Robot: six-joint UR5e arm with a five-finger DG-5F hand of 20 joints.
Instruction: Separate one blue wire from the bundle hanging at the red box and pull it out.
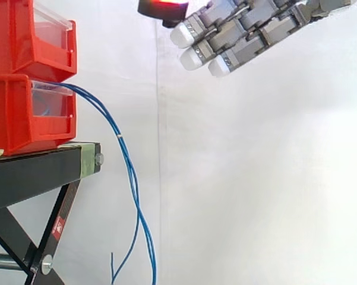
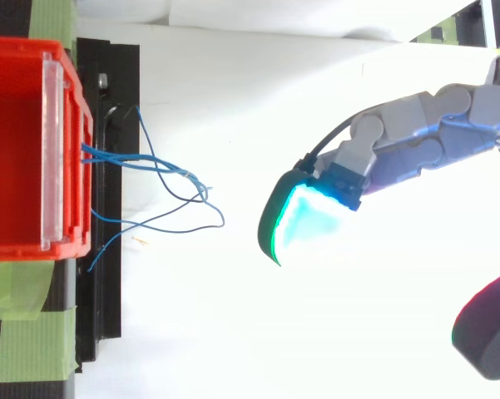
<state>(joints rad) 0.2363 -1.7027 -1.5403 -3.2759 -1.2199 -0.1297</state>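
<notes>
No legible text, red sticker [image 1: 58,227] unreadable

A black stand [image 1: 35,172] on crossed legs carries the things. One red bin [image 1: 15,116] stands directly on its top, near the edge. A second red bin [image 1: 18,35] is stacked on it. Green tape [image 2: 29,345] sticks to the stand.
</notes>
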